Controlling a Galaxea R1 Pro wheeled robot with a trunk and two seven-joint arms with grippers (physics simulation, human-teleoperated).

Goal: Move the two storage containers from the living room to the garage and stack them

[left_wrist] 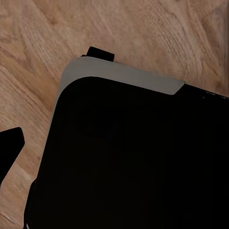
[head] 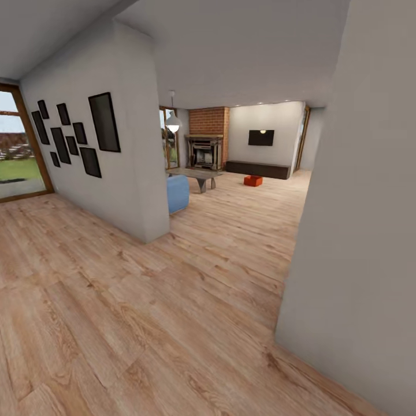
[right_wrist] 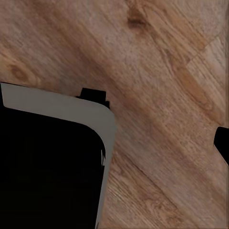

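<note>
A: Head view: what lies ahead?
B: One orange-red storage container (head: 252, 181) on the wood-plank floor (head: 144, 306) of the living room (head: 254, 167), just before the long dark low bench (head: 257, 169) under one black TV (head: 261, 137). A grey wall (head: 124, 167) to the left and another (head: 358, 231) to the right narrow the way.

A: Other things?
B: One brick fireplace (head: 207, 144), one pendant lamp (head: 173, 121), a blue sofa end (head: 178, 193), one low coffee table (head: 195, 174).

A: Wrist views?
B: Planks and the robot's dark body (left_wrist: 133, 157); each tool's grip state cannot be told.
</note>
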